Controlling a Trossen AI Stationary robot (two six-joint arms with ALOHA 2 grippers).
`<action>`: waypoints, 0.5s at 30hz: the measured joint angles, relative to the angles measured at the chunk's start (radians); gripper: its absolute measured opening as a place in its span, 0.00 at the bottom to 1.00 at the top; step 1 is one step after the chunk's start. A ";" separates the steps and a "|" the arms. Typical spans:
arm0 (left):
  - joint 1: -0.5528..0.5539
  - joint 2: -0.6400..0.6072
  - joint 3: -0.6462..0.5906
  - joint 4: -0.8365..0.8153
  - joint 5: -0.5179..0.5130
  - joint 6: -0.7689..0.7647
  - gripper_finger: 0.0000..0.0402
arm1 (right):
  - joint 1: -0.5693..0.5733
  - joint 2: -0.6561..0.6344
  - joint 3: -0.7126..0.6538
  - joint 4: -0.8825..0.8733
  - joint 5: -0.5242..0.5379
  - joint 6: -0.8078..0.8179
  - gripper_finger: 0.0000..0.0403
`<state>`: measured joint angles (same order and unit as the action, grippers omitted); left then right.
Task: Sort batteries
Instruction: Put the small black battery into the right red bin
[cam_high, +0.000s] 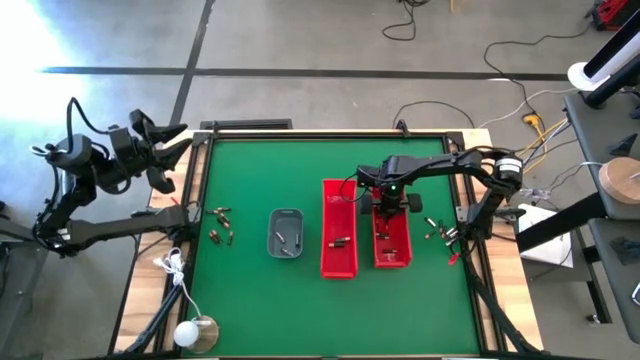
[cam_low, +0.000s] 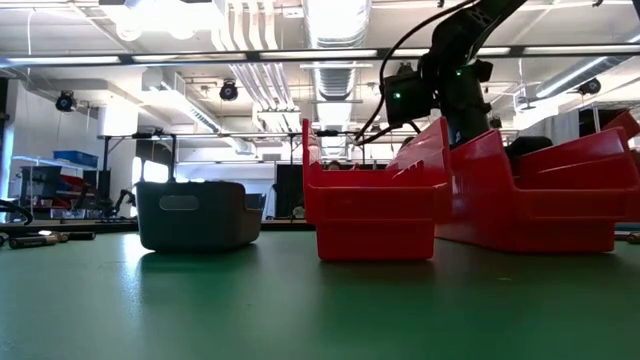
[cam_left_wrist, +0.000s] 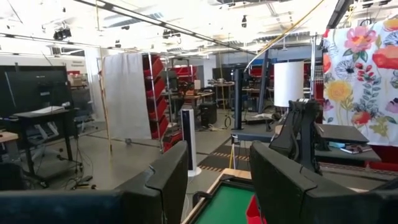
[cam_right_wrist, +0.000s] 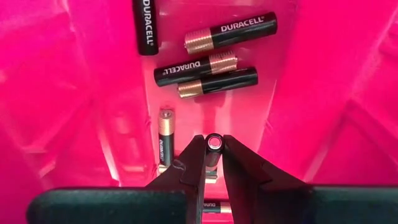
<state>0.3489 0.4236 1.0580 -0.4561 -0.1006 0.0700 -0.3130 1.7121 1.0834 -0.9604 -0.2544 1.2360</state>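
Observation:
My right gripper (cam_high: 388, 206) reaches down into the right red bin (cam_high: 392, 242), shut on one small dark battery (cam_right_wrist: 214, 144) that shows end-on between its fingers. Several black-and-copper batteries (cam_right_wrist: 205, 65) lie flat on that bin's floor below it. More batteries lie loose on the green mat at the left (cam_high: 222, 225) and at the right (cam_high: 438, 232). My left gripper (cam_left_wrist: 217, 180) is open and empty, raised beyond the table's far left corner (cam_high: 170, 142). My right gripper pinches the battery near its upper end (cam_right_wrist: 214, 149) between its two fingertips. The fingers come from above, pointing steeply down into the bin. The battery stands roughly along the fingers, its round end toward the wrist camera. Its lower end is hidden by the fingers.
A second red bin (cam_high: 338, 232) with a battery in it stands just left of the first. A small grey tray (cam_high: 286, 232) sits at mid-table. In the low view the bins' walls (cam_low: 375, 210) hide my right gripper's fingers. A cable and a round white thing lie at the near left corner (cam_high: 190, 330).

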 joint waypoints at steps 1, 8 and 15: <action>0.000 0.000 0.000 0.000 -0.006 0.000 0.38 | 0.000 0.000 0.000 0.000 0.000 -0.001 0.09; 0.000 0.000 0.000 0.000 -0.023 0.000 0.38 | -0.001 0.001 -0.001 0.003 0.014 -0.009 0.09; 0.000 0.000 0.000 -0.001 -0.023 -0.011 0.38 | -0.002 -0.052 0.016 -0.010 0.044 0.021 0.09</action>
<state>0.3489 0.4240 1.0580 -0.4568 -0.1238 0.0593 -0.3149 1.6599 1.0999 -0.9708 -0.2107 1.2572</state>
